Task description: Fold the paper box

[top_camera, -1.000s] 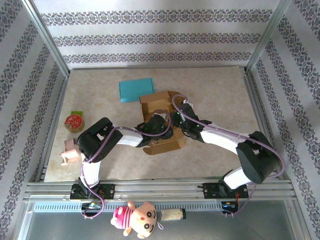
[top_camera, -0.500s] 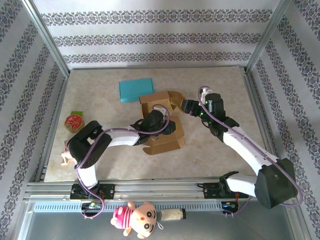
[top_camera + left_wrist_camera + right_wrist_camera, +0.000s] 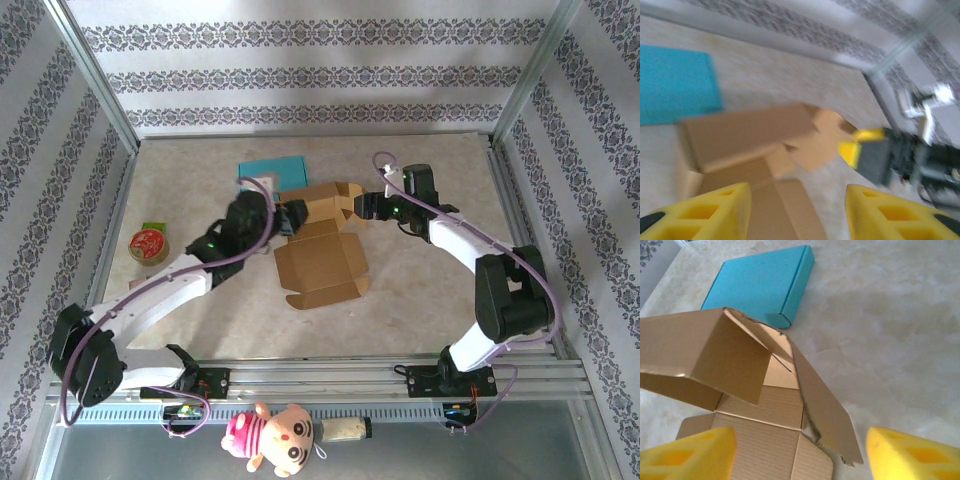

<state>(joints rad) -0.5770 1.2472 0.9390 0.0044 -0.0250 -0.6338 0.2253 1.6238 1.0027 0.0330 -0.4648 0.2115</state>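
One broad marbled table carries everything. Near its middle lies the paper box, brown cardboard, only half formed: its near panel and front flap lie flat, while the far wall stands up with its side flaps leaning loose. My right wrist camera sees the paper box from its right side, with one long flap slanting down toward the table. A flat teal box lies just beyond the paper box's far left corner, close but apart.

My left gripper is moving high above the paper box, its yellow fingers spread wide and pinching nothing. My right gripper hovers at the paper box's right flap, spread wider still and empty.

Well left of the paper box sits a small red tin.
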